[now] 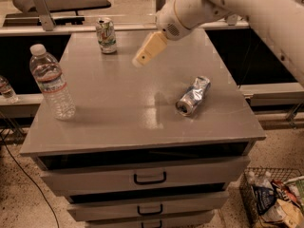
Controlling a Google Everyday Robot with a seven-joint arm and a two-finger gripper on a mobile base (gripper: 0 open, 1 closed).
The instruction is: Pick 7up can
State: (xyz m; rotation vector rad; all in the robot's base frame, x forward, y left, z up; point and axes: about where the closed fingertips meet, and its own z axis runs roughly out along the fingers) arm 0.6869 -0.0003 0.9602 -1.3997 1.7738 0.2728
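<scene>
hovering over the back middle of the bench [118, 113], the gripper [141, 60] is pointing down-left off the white arm [228, 4], which is coming in from the upper right. can't tell if the gripper is apart or together from this angle, and it is touching nothing. 7up can [106, 35] is standing upright at the back left of the bench, near the gripper but apart from it. crushed silver can [193, 96] is lying on its side toward the right. water bottle [51, 82] is standing upright near the left edge.
</scene>
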